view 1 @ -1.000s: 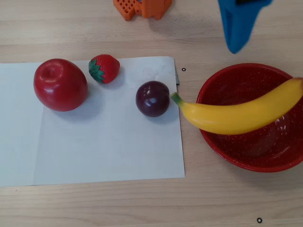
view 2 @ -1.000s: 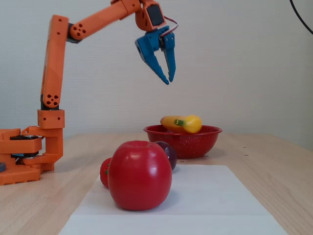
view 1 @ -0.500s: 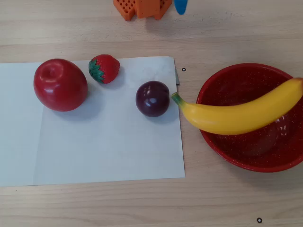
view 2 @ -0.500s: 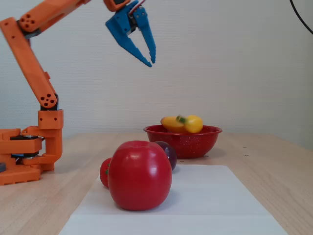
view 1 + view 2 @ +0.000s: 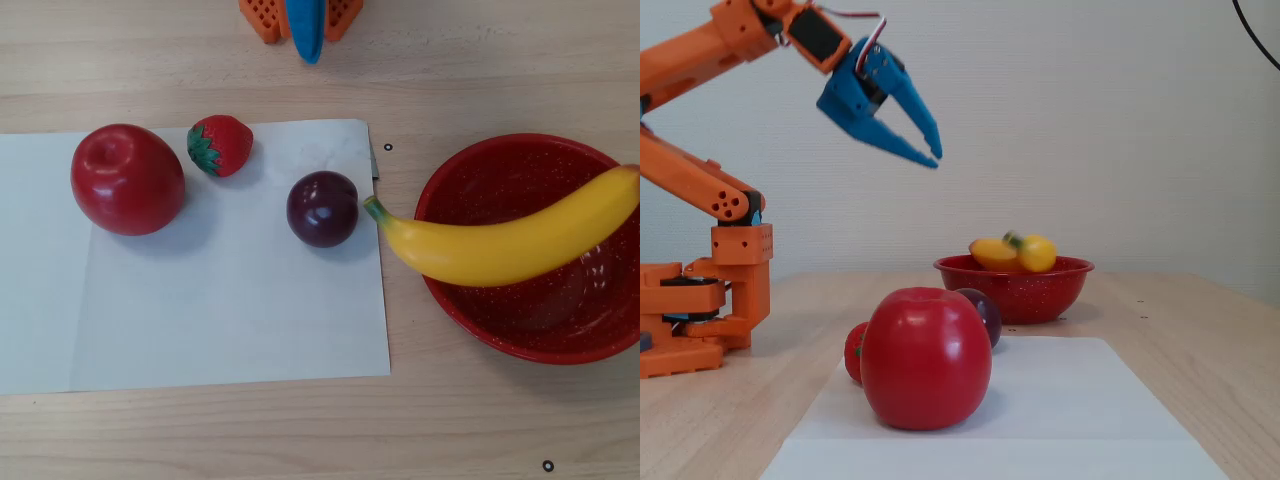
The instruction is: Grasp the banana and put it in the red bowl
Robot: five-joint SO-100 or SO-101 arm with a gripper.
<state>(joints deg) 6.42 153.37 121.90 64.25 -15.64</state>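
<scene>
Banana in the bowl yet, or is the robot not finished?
Looks done: the banana lies across the red bowl, its stem end poking over the rim. The gripper holds nothing and hangs high above the table. Nothing seems left.

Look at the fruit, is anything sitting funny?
Yes, the banana. It is too long for the red bowl, so it lies across the rim with its stem poking out over the side. The apple, strawberry and plum sit normally on the paper.
</scene>
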